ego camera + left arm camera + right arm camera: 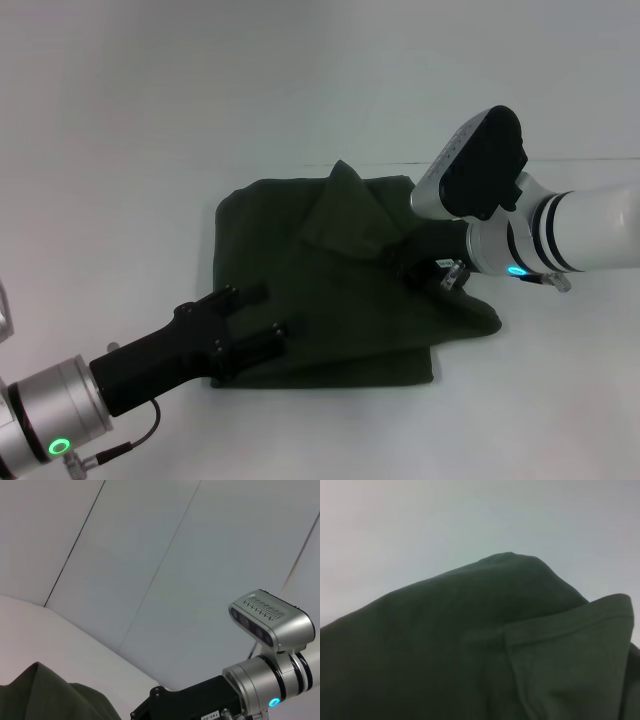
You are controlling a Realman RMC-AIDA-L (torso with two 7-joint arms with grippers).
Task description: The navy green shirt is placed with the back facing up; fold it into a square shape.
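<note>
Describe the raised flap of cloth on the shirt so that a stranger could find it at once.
On the white table lies the navy green shirt, partly folded. Near its far edge, beside the right gripper, one corner flap stands up to a point, while the rest lies flat.

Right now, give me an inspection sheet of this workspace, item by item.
Surface: plain white table, bare around the shirt.
Job's things: navy green shirt lies partly folded in a rough square, one flap raised near its far edge, right edge rumpled.
Clutter: nothing seen.
Grippers: left gripper open, fingers held above the shirt's near left part; right gripper low at the shirt's right side, beside the raised flap.
Cables: a thin black cable loops at the left wrist.
Surroundings: pale wall panels behind the table.
</note>
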